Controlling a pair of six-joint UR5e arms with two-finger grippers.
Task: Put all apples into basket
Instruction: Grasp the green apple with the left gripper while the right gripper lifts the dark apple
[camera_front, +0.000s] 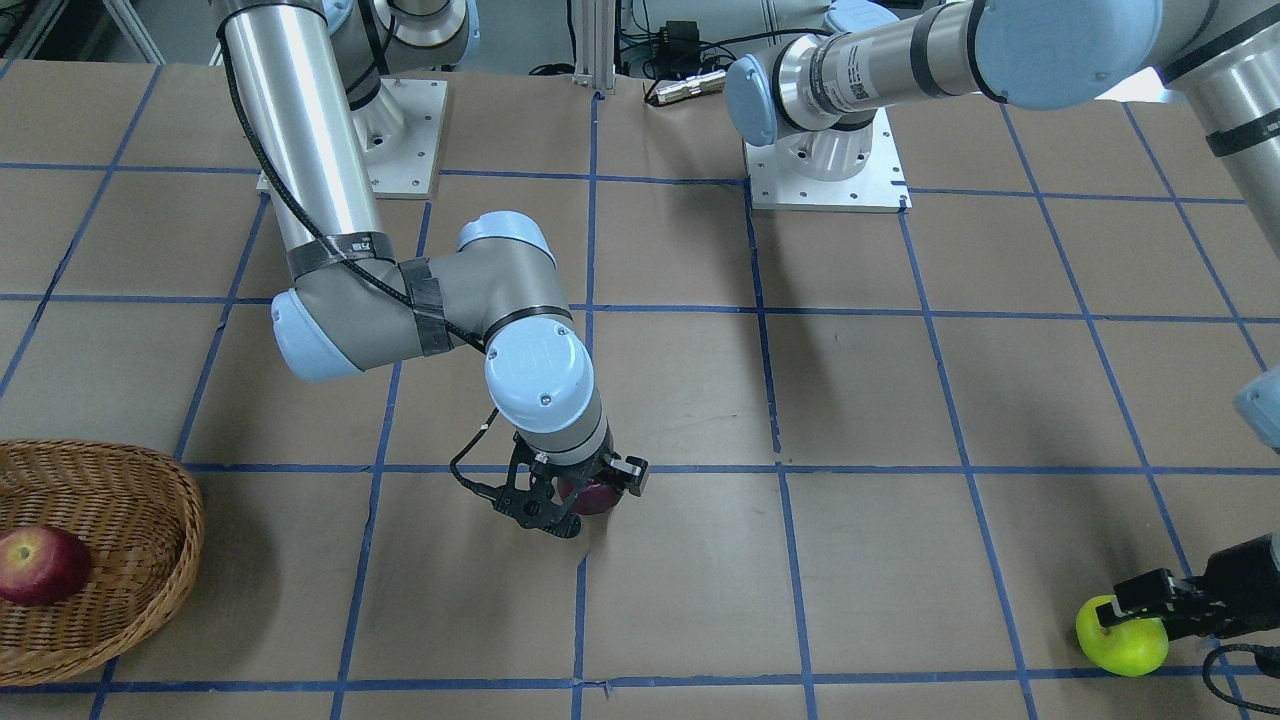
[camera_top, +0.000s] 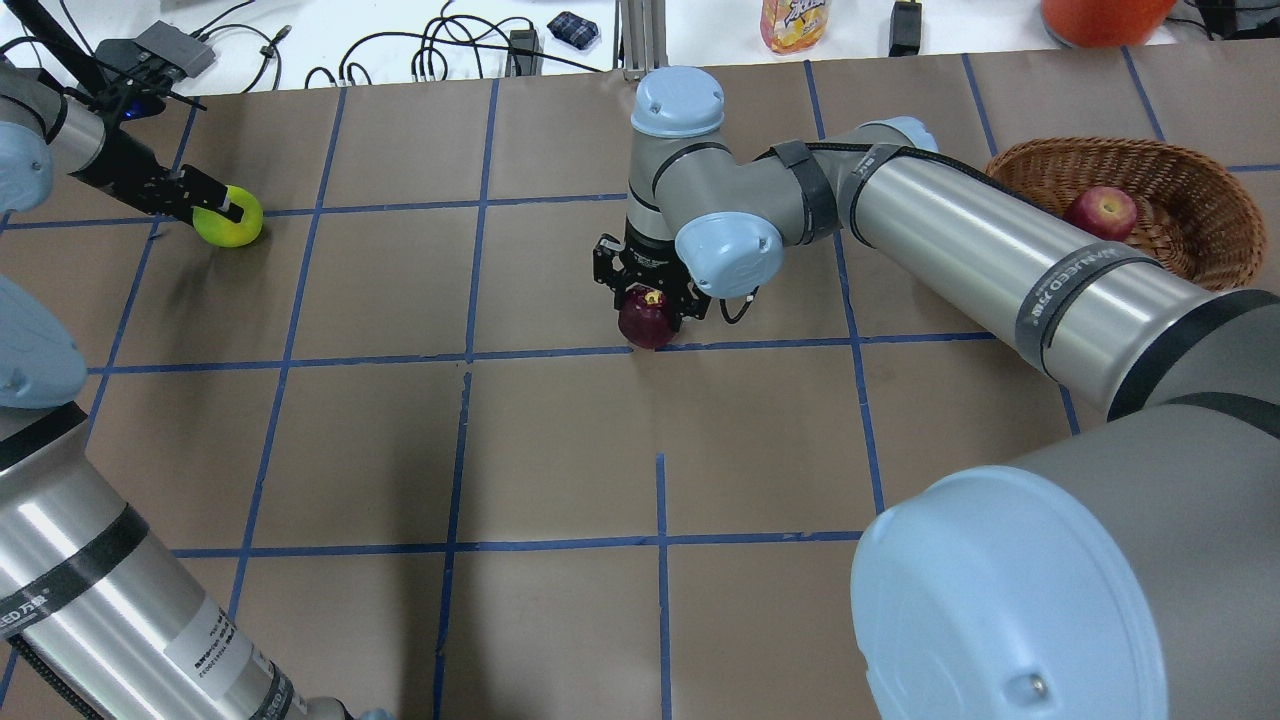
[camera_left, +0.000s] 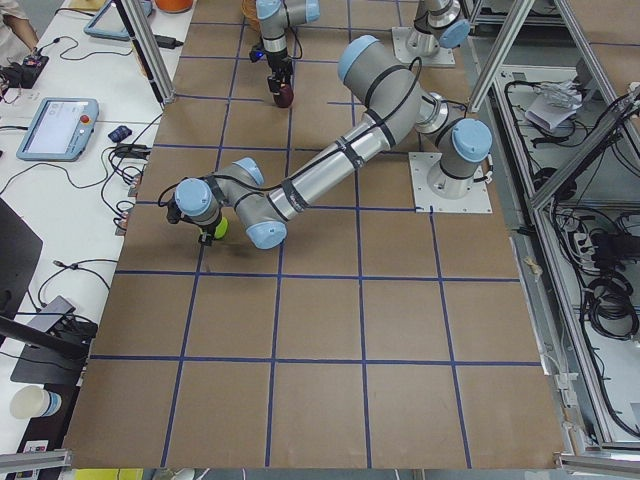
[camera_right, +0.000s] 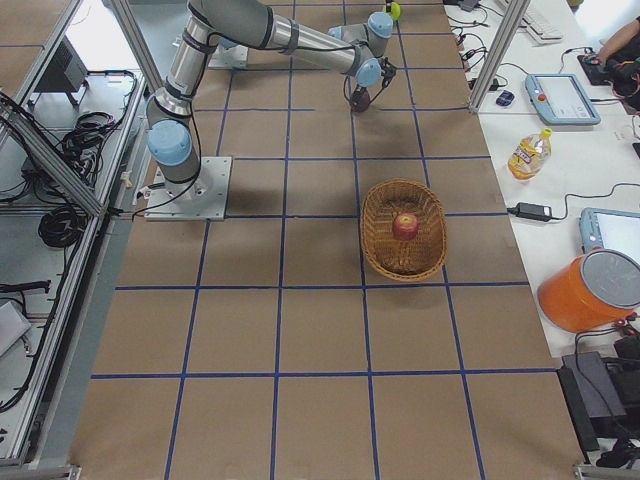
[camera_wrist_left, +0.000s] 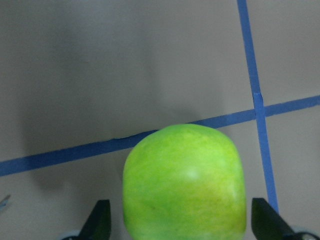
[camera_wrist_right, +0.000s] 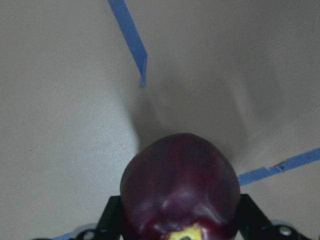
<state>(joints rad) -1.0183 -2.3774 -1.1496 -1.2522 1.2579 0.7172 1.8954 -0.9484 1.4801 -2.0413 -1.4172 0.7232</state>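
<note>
My right gripper (camera_top: 650, 300) points down mid-table, its jaws closing around the dark maroon apple (camera_top: 648, 320). The right wrist view shows both fingers at the apple's (camera_wrist_right: 179, 185) sides, above the paper. My left gripper (camera_top: 222, 210) is open and straddles the lime green apple (camera_top: 230, 218), which rests on the table; the left wrist view shows small gaps between the fingers (camera_wrist_left: 100, 222) and the apple (camera_wrist_left: 185, 180). The red apple (camera_top: 1100, 212) lies inside the wicker basket (camera_top: 1200, 190) at the table's far right.
The table is brown paper with a blue tape grid (camera_top: 465, 355). A bottle (camera_top: 795, 22), cables and an orange bucket (camera_top: 1100, 15) sit past the far edge. The right arm's forearm (camera_top: 1000, 260) stretches in front of the basket.
</note>
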